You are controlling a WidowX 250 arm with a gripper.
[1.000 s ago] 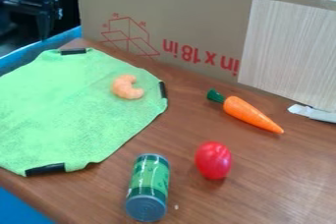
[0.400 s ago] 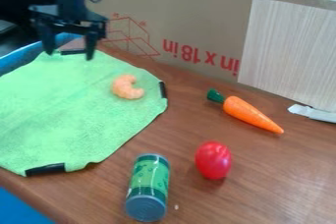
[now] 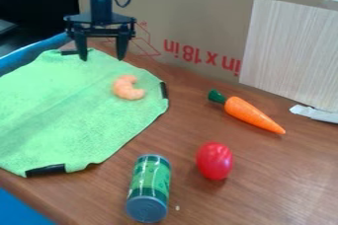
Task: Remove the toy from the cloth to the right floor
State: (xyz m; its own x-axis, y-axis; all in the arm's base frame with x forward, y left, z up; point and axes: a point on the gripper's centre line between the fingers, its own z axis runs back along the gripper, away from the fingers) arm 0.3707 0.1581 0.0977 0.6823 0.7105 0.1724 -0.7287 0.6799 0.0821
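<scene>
Fuzzy matt green cloth (image 3: 79,115), glossy red plastic-looking tomato (image 3: 214,161), smooth brown wood-look table (image 3: 264,189).

The camera view looks from above the near side of the table (image 3: 271,194), facing down at a slant across its top towards the cardboard (image 3: 198,4) at the back. It stands close, with the can (image 3: 149,184) low in the foreground and the cloth (image 3: 59,105) running past the left edge. It meets the cardboard at an angle, the right part nearer than the left. The robot arm (image 3: 101,4) lies across the cloth from it, at upper left.
</scene>
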